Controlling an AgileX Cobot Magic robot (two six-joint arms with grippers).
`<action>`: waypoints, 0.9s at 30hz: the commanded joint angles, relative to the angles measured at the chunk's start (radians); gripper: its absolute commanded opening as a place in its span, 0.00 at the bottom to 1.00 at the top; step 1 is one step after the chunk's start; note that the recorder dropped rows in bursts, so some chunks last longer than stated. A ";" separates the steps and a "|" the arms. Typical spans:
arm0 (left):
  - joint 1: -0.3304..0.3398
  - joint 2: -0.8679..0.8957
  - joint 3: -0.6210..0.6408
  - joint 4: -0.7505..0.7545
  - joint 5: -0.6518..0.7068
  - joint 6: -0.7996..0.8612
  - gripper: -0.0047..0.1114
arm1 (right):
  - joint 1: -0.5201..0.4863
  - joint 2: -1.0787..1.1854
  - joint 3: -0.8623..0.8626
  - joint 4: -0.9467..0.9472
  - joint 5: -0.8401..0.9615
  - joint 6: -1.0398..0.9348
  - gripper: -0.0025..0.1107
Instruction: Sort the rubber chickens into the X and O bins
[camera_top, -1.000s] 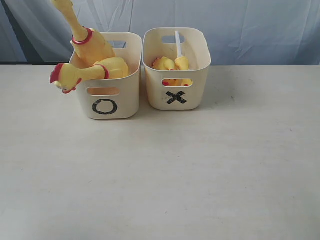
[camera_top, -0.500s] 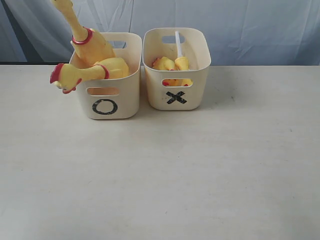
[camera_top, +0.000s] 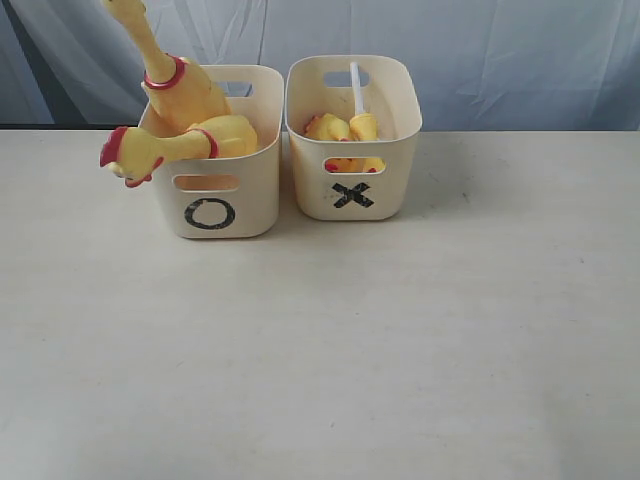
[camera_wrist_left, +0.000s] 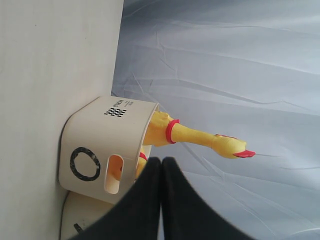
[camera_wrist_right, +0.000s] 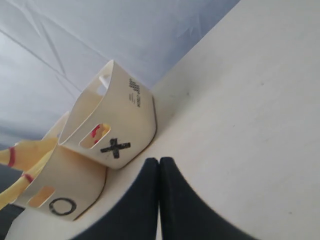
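Chickens: all four sit in the bins, none on the counter (camera_top: 320, 350).
- O bin (camera_top: 215, 205): two large ones. The tall chicken (camera_top: 185, 95) stands in the bin with its neck slanting up toward 11 o'clock; you see its head cut off by the frame edge. The second chicken (camera_top: 195, 142) lies across the near rim, its red-combed head hanging outside the bin toward 9 o'clock.
- X bin (camera_top: 392, 165): a small chicken (camera_top: 326, 127) and a thin chicken (camera_top: 364, 127) lie side by side low inside, and yellow and red show through the front handle slot. A white tube (camera_top: 356, 88) rises from the thin one toward 12 o'clock, against the back wall.

Bins: side by side, just apart, O at 9 o'clock of X, at the far edge of the counter, marks facing you. Pale blue cloth (camera_top: 500, 50) hangs behind them.

Left end effector (camera_wrist_left: 161, 160): fingers pressed together, nothing between them, off the O bin, whose mark and slot face its camera.

Right end effector (camera_wrist_right: 159, 161): fingers pressed together, holding nothing, above bare counter, clear of the X bin.

Neither arm shows in your exterior view.
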 joint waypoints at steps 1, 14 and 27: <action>0.003 -0.004 0.004 0.008 -0.004 0.004 0.04 | 0.083 -0.004 0.002 -0.004 -0.008 -0.004 0.01; 0.003 -0.004 0.004 0.140 -0.002 0.004 0.04 | 0.090 -0.004 0.002 -0.004 -0.010 -0.004 0.01; 0.003 -0.004 0.004 0.308 -0.041 0.735 0.04 | 0.090 -0.004 0.002 -0.008 -0.033 -0.165 0.01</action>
